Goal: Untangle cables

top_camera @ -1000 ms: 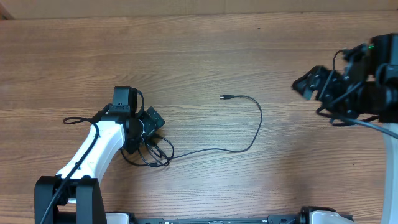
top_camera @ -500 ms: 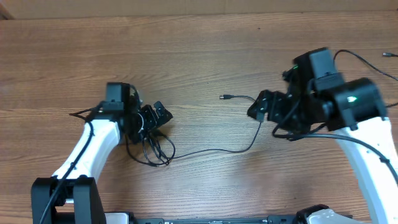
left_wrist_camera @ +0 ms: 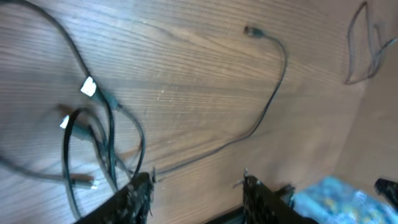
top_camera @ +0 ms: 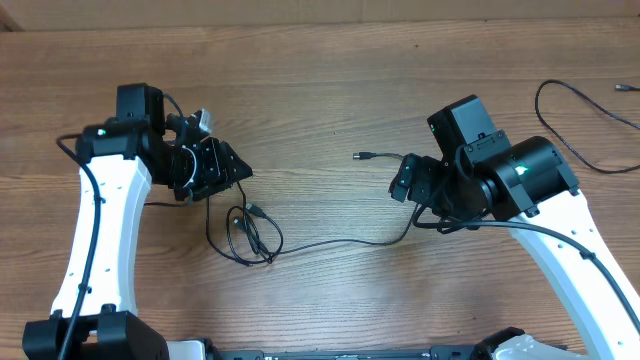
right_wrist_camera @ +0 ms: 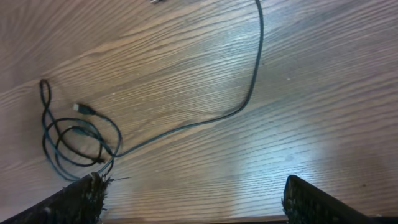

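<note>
A knot of thin black cables (top_camera: pixel 248 235) lies left of centre, with a plug end showing in it. It also shows in the left wrist view (left_wrist_camera: pixel 109 134) and the right wrist view (right_wrist_camera: pixel 74 140). One long cable (top_camera: pixel 340 242) runs right from the knot and curves up to a plug (top_camera: pixel 362 156). My left gripper (top_camera: pixel 228 170) hovers above and left of the knot, open, with bare wood between its fingers (left_wrist_camera: pixel 134 199). My right gripper (top_camera: pixel 400 183) hangs over the long cable's bend, wide open and empty (right_wrist_camera: pixel 199 205). Another cable (top_camera: pixel 590 99) lies at the far right.
A small loose plug (top_camera: pixel 625 88) sits at the table's right edge. The wooden table (top_camera: pixel 320 80) ends in a pale strip along the top. A blue object (left_wrist_camera: pixel 336 196) shows blurred low in the left wrist view.
My left arm has lifted off the knot, its jaws narrowing. My right arm has swung in from the far right to above the long cable.
</note>
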